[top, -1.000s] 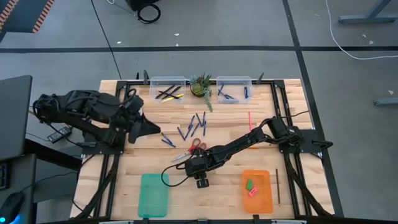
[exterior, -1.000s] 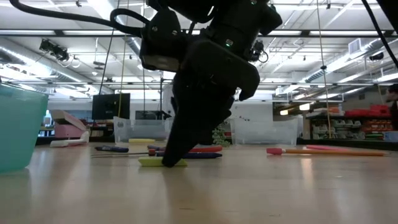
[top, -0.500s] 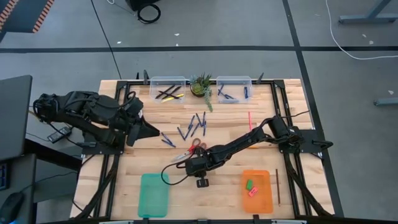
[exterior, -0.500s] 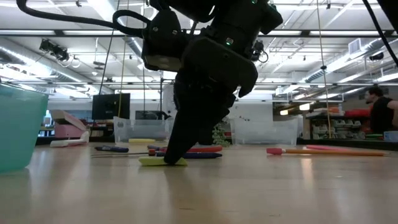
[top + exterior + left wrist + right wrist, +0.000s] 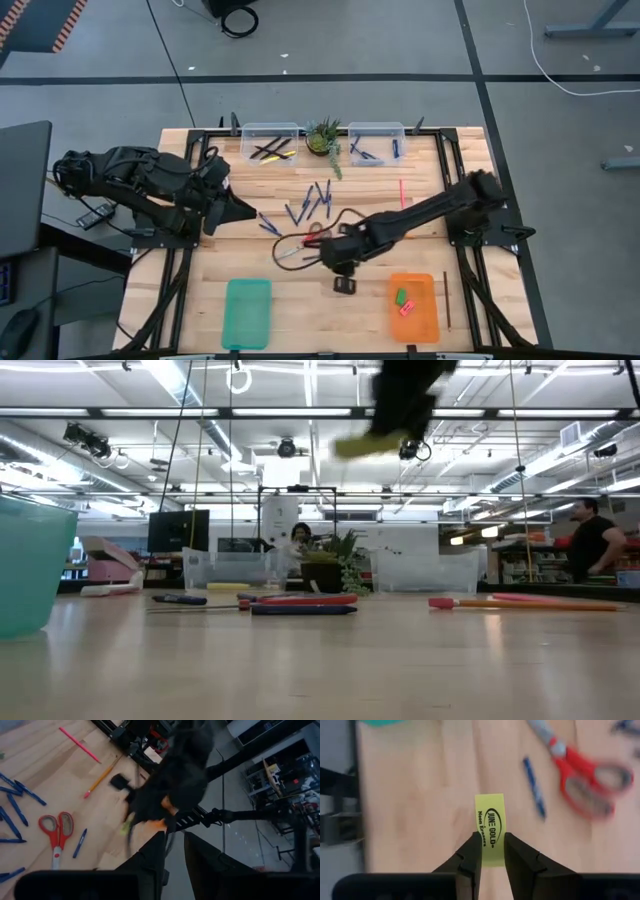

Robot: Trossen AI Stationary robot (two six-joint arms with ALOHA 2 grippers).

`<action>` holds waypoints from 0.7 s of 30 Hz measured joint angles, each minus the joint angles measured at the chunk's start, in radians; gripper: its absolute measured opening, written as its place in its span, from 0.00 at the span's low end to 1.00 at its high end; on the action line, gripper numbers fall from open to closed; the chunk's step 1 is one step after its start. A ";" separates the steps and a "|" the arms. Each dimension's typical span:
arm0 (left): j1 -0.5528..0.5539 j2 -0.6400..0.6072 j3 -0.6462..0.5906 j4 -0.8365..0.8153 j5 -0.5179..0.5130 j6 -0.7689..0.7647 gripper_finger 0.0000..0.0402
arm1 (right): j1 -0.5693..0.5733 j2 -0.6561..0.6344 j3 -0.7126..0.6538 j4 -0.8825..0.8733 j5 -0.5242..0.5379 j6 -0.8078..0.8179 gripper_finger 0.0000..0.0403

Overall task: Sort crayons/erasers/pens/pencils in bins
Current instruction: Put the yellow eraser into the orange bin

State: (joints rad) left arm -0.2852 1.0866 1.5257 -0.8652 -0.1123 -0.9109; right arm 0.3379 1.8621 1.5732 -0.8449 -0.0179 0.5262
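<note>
The right gripper [image 5: 492,851] is clamped on a yellow eraser [image 5: 490,827], which stands between its two dark fingers [image 5: 471,854]; most of the eraser sticks out in front of the fingertips, and its printed label is turned toward the wrist camera. In the low view the eraser [image 5: 367,445] hangs high above the table [image 5: 320,660] under the dark gripper [image 5: 400,400], apart from the wood. In the high view the right gripper [image 5: 343,262] is over the middle of the table [image 5: 300,300], between the teal tray [image 5: 247,313] and the orange tray [image 5: 412,305], and just beside the red-handled scissors [image 5: 308,238]. Under the held eraser, in the right wrist view, lie one blue pen [image 5: 535,787] and the scissors [image 5: 582,775], both flat on the wood. A green eraser [image 5: 400,296] and a pink-red eraser [image 5: 405,309] lie inside the orange tray. More blue pens [image 5: 315,200] are scattered on the table farther toward the two clear bins; the one bin [image 5: 270,141] contains dark pencils and a yellow one, the other bin [image 5: 376,141] contains blue pens, and a small potted plant [image 5: 323,137] stands between them. The left gripper [image 5: 174,845] rests at the left edge of the table, well apart from the eraser; its fingers are nearly together with a narrow gap and hold nothing.
</note>
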 joint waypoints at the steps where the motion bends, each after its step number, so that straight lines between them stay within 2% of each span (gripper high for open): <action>1: 0.000 0.000 0.000 0.000 0.000 0.005 0.20 | 0.016 -0.022 0.002 -0.036 -0.011 0.046 0.20; 8: 0.000 0.000 0.000 0.002 -0.019 0.039 0.20 | 0.189 -0.118 0.000 -0.281 0.019 0.368 0.20; 13: 0.000 0.000 0.000 0.002 -0.026 0.044 0.19 | 0.307 -0.138 -0.039 -0.289 0.062 0.596 0.20; 21: 0.000 0.000 0.000 0.001 -0.026 0.043 0.20 | 0.445 -0.138 -0.146 -0.283 0.064 0.894 0.20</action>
State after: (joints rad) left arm -0.2848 1.0866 1.5257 -0.8639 -0.1384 -0.8676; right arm 0.7834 1.7241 1.4270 -1.1276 0.0462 1.4203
